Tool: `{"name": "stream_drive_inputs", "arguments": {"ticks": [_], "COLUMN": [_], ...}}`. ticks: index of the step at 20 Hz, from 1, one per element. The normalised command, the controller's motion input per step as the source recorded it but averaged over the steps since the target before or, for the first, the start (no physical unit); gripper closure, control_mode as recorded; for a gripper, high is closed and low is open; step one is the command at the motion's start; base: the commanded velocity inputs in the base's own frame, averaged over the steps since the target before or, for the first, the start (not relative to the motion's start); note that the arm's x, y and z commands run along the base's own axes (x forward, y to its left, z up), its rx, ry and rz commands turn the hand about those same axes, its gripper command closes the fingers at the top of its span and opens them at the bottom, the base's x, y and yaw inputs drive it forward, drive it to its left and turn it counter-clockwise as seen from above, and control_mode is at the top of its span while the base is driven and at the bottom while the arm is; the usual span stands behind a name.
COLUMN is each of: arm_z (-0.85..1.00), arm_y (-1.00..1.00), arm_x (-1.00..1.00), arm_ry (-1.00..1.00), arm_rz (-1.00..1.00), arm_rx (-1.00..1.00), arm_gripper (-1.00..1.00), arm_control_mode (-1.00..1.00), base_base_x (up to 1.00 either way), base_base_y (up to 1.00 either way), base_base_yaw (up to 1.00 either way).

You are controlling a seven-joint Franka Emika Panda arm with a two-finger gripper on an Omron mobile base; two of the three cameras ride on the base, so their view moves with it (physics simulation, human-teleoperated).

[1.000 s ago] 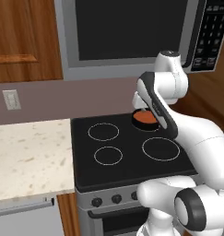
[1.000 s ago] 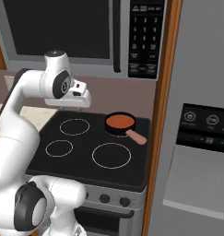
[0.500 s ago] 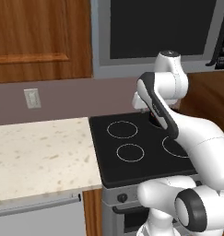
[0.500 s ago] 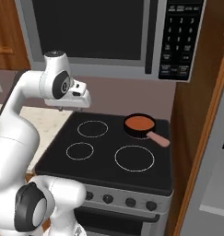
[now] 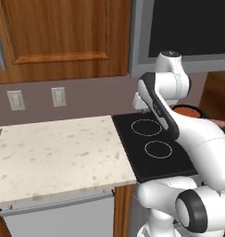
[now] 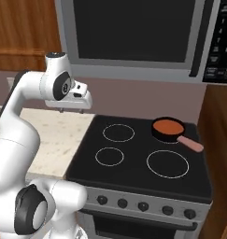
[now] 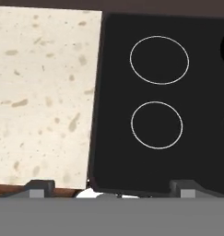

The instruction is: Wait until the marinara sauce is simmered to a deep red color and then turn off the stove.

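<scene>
Right now the sauce [image 6: 168, 126] sits in its small black pan [image 6: 157, 134] on the back right burner of the stove [image 6: 133, 172], an orange-red disc not yet clearly deep red, so the job, as I judge it, is to wait and watch. Nothing here needs lifting: the thing to take hold of is one of the dark round knobs [image 6: 122, 203] on the steel-grey front, which should be stiff, smooth and likely a bit slippery, best pinched across its sides and turned; which knob runs that burner I cannot tell. The pan's pinkish handle [image 6: 189, 144] points toward the stove's front right corner and should be left alone, since the liquid would slosh. The gripper [image 6: 72, 110] hangs high over the stove's left edge, well apart from the pan, its fingers [image 7: 39, 186] spread wide in the hand view. Left of the cooktop runs a speckled pale counter [image 5: 53, 152], with wall outlets [image 5: 59, 96] behind, wood cabinets [image 5: 63, 37] above, and a microwave [image 6: 133, 32] over the stove.
</scene>
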Motion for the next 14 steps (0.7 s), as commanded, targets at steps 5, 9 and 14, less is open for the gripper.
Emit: {"name": "stream_drive_inputs", "arguments": {"ticks": [5, 9, 14], "arm_z": [0.0, 0.0, 0.0], "arm_y": [0.0, 0.0, 0.0], "arm_x": [0.0, 0.0, 0.0], "arm_ry": [0.0, 0.0, 0.0], "arm_rz": [0.0, 0.0, 0.0], "arm_rx": [0.0, 0.0, 0.0], "arm_gripper": [-1.0, -1.0, -1.0], "arm_control_mode": [1.0, 1.0, 1.0], "base_base_x": [0.0, 0.0, 0.0], "base_base_y": [0.59, 0.52, 0.51], "base_base_yaw": [-0.01, 0.0, 0.0]}}
